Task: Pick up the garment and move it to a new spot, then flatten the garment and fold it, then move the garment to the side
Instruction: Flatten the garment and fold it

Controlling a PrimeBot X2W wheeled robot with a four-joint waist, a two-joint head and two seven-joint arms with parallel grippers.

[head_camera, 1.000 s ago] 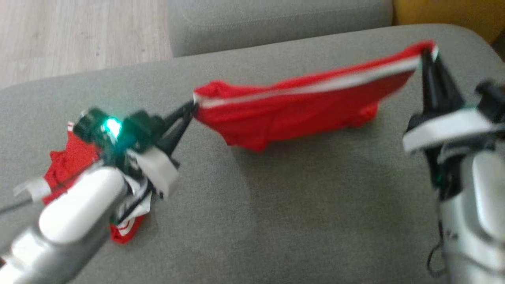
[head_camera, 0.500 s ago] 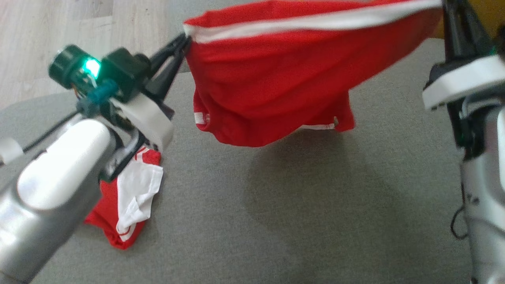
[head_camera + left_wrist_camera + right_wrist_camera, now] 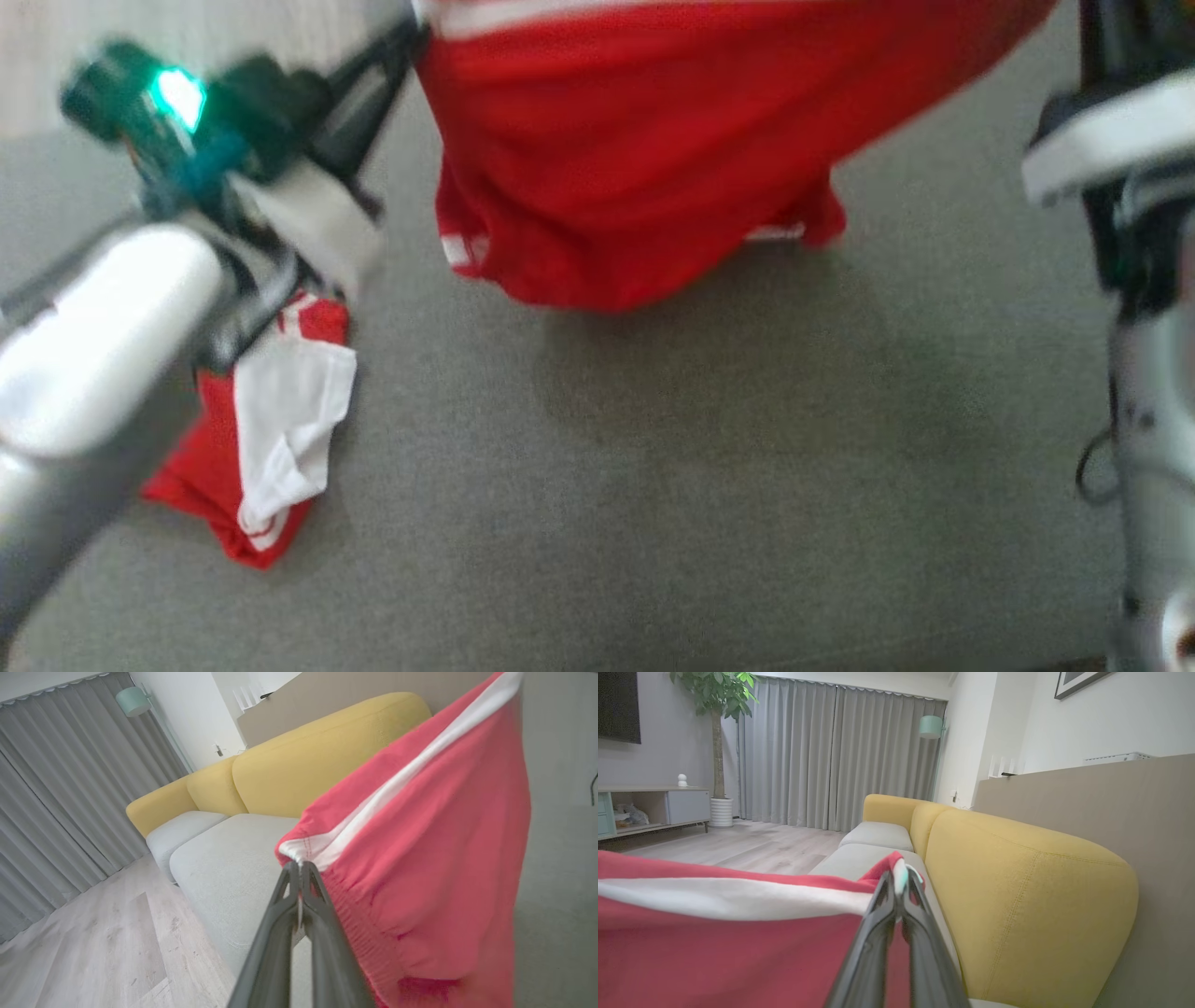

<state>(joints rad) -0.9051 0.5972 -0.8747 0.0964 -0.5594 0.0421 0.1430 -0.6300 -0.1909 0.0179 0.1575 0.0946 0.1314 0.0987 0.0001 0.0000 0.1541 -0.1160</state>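
The garment [image 3: 653, 159] is red with a white band along its top edge, and it hangs stretched between both grippers above the grey sofa seat [image 3: 747, 485]. In the head view my left gripper [image 3: 411, 28] is shut on the left end of the band. The left wrist view shows the same left gripper [image 3: 299, 865] pinching that corner of the garment [image 3: 434, 858]. My right gripper [image 3: 900, 877] is shut on the garment's [image 3: 714, 942] other top corner. The right arm's white wrist [image 3: 1111, 140] stands at the head view's right edge. The lower hem casts a shadow on the seat.
A second red and white piece of clothing [image 3: 271, 439] lies crumpled on the seat under my left forearm. Yellow sofa backs [image 3: 1017, 896] run behind the seats. Pale wood floor [image 3: 93, 952] lies beyond the seat's edge, with grey curtains [image 3: 831, 756] behind.
Both grippers have raised the garment, which went from resting on the seat to hanging free above it. The head camera's picture has shifted too.
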